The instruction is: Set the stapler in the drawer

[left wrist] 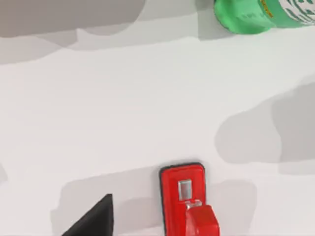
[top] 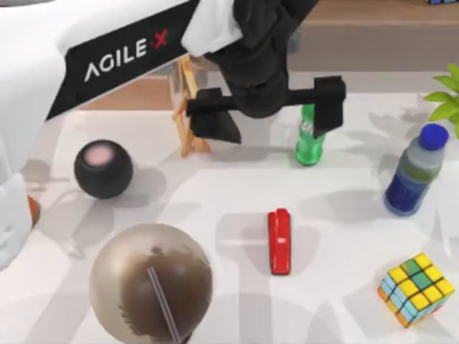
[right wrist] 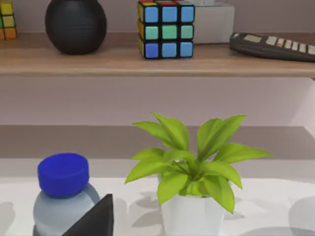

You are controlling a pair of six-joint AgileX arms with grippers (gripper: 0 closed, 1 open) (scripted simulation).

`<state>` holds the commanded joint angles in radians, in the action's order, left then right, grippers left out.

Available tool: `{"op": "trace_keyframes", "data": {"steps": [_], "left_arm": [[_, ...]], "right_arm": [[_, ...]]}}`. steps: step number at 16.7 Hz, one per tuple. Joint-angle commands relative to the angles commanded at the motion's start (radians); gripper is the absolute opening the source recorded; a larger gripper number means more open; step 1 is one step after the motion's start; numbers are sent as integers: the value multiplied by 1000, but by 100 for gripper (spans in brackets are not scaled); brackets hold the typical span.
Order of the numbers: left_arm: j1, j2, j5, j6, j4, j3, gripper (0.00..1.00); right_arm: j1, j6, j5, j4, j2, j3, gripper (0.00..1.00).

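Note:
The glossy red stapler point(top: 280, 241) lies lengthwise on the white table, slightly right of the middle; the left wrist view shows it from above point(left wrist: 187, 204). My left gripper point(top: 269, 113) hovers open over the table behind the stapler, its black fingers spread wide and holding nothing. One fingertip point(left wrist: 91, 221) is in the left wrist view, apart from the stapler. A light-brown panel point(top: 136, 94) peeks out under my left arm at the back left, possibly the drawer's front; the rest is hidden. My right gripper point(right wrist: 93, 222) is off to the right, near the plant.
A green bottle point(top: 310, 140) stands just behind the stapler, beside a wooden stand point(top: 190, 107). A black ball point(top: 104, 168) and a brown round vessel point(top: 150, 283) are at the left. A blue-capped bottle point(top: 414, 168), a multicoloured cube point(top: 416, 289) and a plant point(top: 448, 93) are at the right.

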<state>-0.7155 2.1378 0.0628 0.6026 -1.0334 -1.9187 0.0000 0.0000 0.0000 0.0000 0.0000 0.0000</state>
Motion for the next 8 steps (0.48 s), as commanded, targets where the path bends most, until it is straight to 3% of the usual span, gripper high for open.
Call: {"op": "trace_keyframes", "data": {"steps": [4, 8], "left_arm": [[-116, 122, -48, 166, -205, -74, 100], [-143, 157, -60, 208, -255, -91, 100]], "right_arm": [[0, 0, 0, 0, 0, 0, 100], [0, 0, 0, 0, 0, 0, 100]]}}
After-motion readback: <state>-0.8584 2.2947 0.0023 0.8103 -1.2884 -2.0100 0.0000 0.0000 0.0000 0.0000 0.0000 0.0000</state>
